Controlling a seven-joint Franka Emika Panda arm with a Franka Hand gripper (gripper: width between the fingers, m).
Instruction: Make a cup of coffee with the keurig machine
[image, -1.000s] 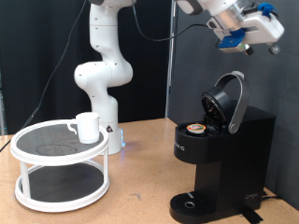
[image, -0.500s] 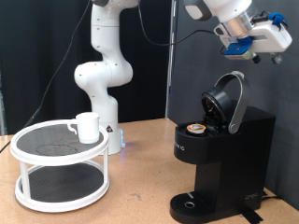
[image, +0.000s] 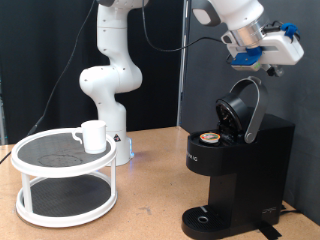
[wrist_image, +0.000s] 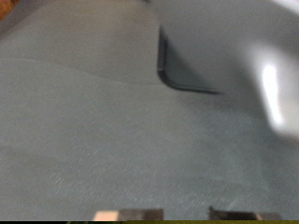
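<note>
Gripper (image: 268, 62): above the raised lid; finger state unclear, view blurred.
Keurig machine (image: 235, 160): right, lid up, pod (image: 209, 137) seated.
Cup (image: 93, 136): far left on white stand (image: 60, 170), not under spout.

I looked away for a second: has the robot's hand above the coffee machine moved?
Yes. The gripper has dropped slightly lower and closer to the coffee machine's raised lid, drifting slightly toward the exterior view's left.
</note>
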